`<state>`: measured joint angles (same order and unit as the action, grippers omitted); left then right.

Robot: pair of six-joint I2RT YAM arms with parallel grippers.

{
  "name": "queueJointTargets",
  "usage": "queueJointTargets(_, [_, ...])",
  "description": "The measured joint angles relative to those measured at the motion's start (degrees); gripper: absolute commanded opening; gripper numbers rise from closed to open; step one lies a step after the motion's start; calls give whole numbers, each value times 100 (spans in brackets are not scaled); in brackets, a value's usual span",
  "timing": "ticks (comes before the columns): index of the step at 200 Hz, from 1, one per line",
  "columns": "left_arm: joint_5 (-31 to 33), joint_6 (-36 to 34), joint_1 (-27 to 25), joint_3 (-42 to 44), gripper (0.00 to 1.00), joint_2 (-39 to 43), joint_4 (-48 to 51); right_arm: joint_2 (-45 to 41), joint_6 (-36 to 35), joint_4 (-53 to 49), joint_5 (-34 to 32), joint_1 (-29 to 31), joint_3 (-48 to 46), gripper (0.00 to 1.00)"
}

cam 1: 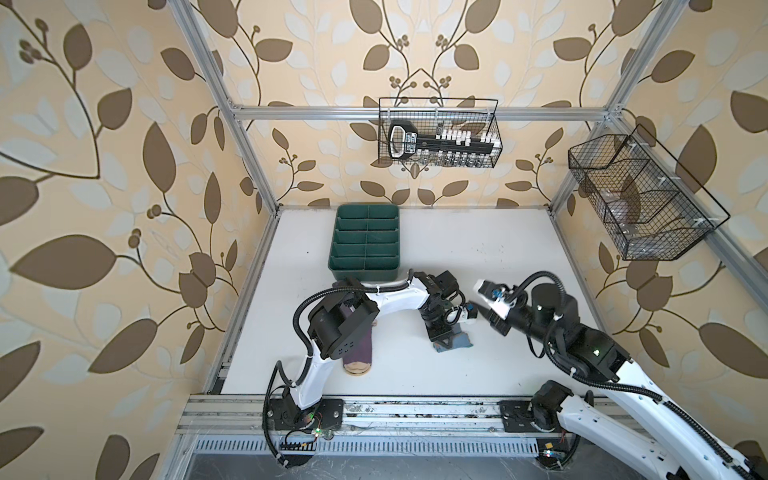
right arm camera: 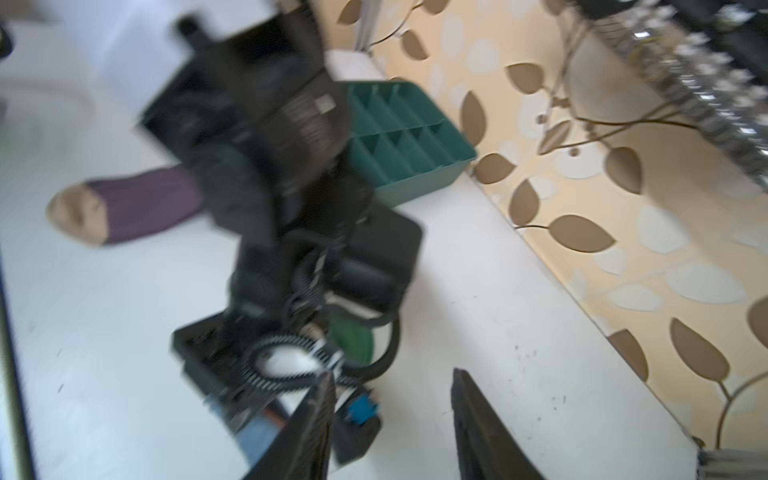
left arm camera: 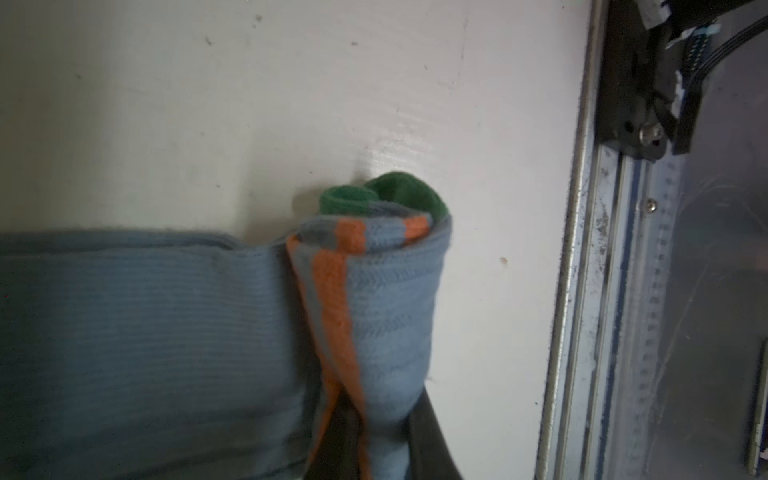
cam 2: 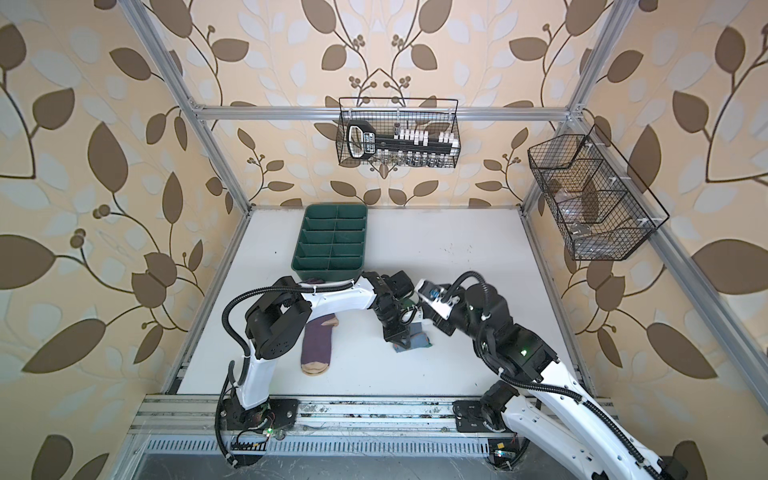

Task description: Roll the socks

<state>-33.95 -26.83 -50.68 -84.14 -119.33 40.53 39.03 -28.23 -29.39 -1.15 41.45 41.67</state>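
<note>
Risk of unrolling if bumped by the open, empty right gripper [right arm camera: 392, 374]: half-rolled grey-blue knit sock [left arm camera: 386, 311], green-toed and orange-striped, pinched in closed jaws of the left gripper [left arm camera: 382, 436] in front of the green divided plastic tray [cam 1: 357, 272], purple tan-toed sock [cam 2: 318, 343] flat there too.

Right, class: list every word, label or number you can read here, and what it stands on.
No text can be read.
Label on the black handle in the wire basket: too small.
Sticker on the left arm, right wrist view: blurred.
</note>
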Motion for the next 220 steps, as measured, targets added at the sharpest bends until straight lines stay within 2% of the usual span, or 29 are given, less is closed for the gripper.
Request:
queueJointTargets(23, [-238, -2, 160, -140, 16, -138, 234, 254, -581, -557, -686, 1161, -566, 49])
queueJointTargets(43, [-413, 0, 240, -260, 16, -262, 372, 922, -927, -706, -1316, 1698, -870, 51])
queueJointTargets(81, [-608, -2, 328, -337, 16, -363, 468, 2234, -1217, -70, -1961, 1818, -907, 52])
queueJointTargets(122, [-658, -2, 365, -337, 19, -376, 470, 3407, -1499, 802, -2094, 1803, -905, 50])
queueJointTargets(160, [-636, 15, 428, -323, 26, -376, 479, 3952, -1521, 999, -2048, 1578, -739, 35])
queueJointTargets(200, [-529, 15, 428, -46, 33, -144, 332, 4148, -1464, 601, -1598, 1392, -348, 10])
queueJointTargets(220, [-297, 33, 428, 155, 34, 83, 256, 4249, -1405, 358, -1316, 1342, -136, 4])
